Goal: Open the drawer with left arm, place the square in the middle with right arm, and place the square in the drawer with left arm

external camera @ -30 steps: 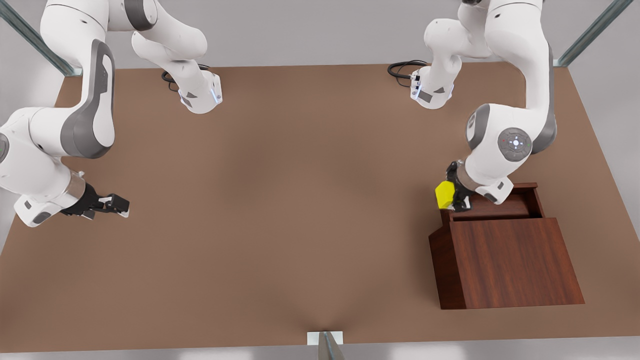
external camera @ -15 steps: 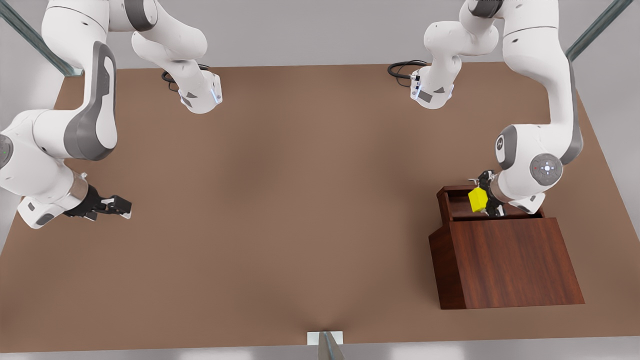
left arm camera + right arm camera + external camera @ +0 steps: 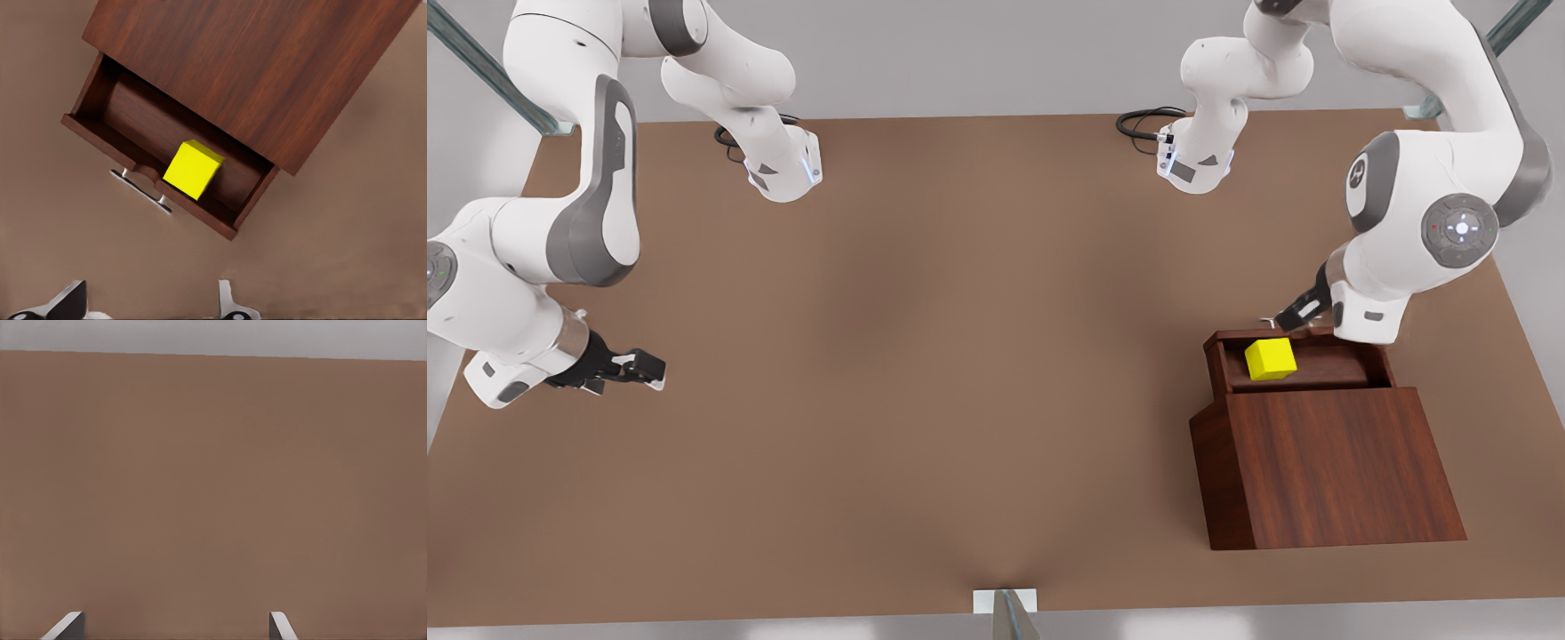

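Observation:
The yellow square [image 3: 1270, 358] lies inside the open drawer [image 3: 1327, 366] of the slant-topped wooden box [image 3: 1334, 462], at the front view's right. In the left wrist view the square [image 3: 193, 169] rests against the front wall of the drawer [image 3: 133, 113], just behind the silver handle [image 3: 140, 192]. My left gripper [image 3: 1294, 313] hovers just beyond the handle, open, with nothing between its fingers; its fingertips [image 3: 230, 303] stand wide apart. My right gripper [image 3: 640, 366] waits low over the table at the front view's left, open and empty, fingertips [image 3: 67, 623] spread.
The brown tabletop [image 3: 960, 356] stretches bare between the two arms. Both arm bases [image 3: 783, 169] stand at the far edge, with a black cable [image 3: 1143, 120] beside the one on the front view's right. A metal post [image 3: 1007, 613] sits at the near edge.
My left gripper carried the square over the drawer, let it go and drew back past the handle. The square now rests in the drawer. The right arm barely shifted.

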